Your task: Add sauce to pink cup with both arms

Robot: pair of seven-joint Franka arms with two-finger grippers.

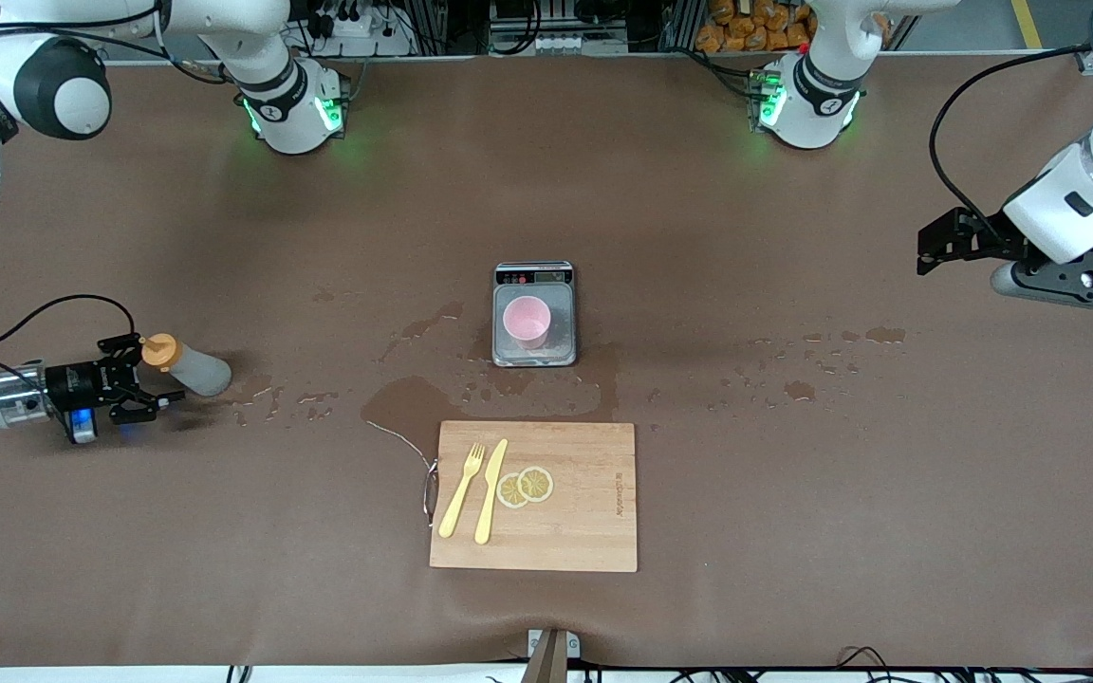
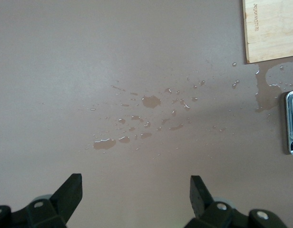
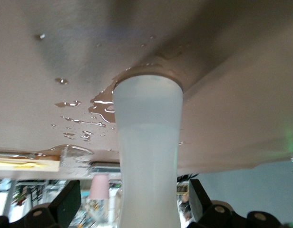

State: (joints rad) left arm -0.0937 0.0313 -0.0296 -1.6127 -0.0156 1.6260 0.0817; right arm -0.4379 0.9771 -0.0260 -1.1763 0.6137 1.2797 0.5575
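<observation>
Sauce [image 1: 188, 365] unlabelled, board [image 1: 535, 496] stamp unreadable, right end effector [image 1: 150, 384] spread around it.

Both grippers' fingers spread: right gripper [image 1: 150, 380] low, left gripper [image 1: 931, 249] raised.

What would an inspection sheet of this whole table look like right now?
Surface: brown table, wet patches near the scale.
Job's things: sauce bottle at the right arm's end; pink cup on the scale.
Clutter: cutting board with fork, knife, lemon slices.
Grippers: right gripper open around the bottle; left gripper open, waiting in the air.
Cables: black cable on the right arm.
Surroundings: two more robot arms and shelving at the back.
</observation>
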